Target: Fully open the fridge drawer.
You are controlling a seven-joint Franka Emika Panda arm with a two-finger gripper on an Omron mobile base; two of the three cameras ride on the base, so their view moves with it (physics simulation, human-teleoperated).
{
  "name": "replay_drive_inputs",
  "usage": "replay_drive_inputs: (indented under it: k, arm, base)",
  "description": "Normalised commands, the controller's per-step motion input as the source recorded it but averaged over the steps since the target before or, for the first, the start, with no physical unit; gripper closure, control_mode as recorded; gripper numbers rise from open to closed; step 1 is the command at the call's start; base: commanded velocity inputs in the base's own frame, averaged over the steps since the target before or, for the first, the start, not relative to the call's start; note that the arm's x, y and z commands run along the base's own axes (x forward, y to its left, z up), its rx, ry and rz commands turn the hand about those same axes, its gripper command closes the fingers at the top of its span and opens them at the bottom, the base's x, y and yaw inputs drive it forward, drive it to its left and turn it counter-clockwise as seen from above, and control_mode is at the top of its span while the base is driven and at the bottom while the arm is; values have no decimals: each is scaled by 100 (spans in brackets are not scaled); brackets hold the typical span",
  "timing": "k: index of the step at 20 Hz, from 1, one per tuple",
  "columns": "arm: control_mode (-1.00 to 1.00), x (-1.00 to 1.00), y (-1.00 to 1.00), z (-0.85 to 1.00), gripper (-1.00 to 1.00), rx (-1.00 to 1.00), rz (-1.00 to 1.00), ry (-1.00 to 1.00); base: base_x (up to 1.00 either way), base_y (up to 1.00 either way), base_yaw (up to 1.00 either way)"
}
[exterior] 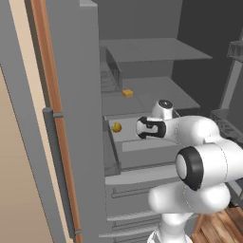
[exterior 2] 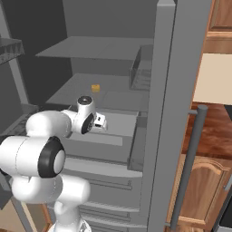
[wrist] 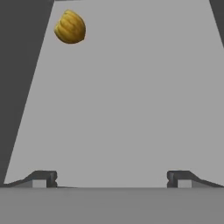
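Hovering over the fridge drawer (exterior: 142, 144) with the claw (wrist: 111, 178) spread wide, gripping nothing — drawer already pulled out below the shelves, floor exposed, a yellow ridged fruit (wrist: 70, 27) near its far left corner. Probably near full travel; cannot confirm.

Fridge drawer (wrist: 131, 96): smooth matt grey floor, possibly plastic. Ridged yellow item (wrist: 70, 27), slight sheen. Cabinets (exterior 2: 201, 190), right: polished wood.

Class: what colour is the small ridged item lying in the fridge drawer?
Golden yellow item, clearest in the hand view.
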Motion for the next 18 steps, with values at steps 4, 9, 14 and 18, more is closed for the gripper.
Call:
replay_drive_inputs:
  k: [4,9,14,18]
  arm:
    - [-100,-4,-19,-32,-100,-1,-9,2]
    - [-100,-32,-50,-22,-100,-1,-10,3]
    - [-100,-54,-76,-18,-100,0,-4,0]
    - [-100,-51,-53,-1,-100,-1,-5,0]
  base:
    - [0,0,0]
    - [0,0,0]
    - [0,0,0]
    - [0,0,0]
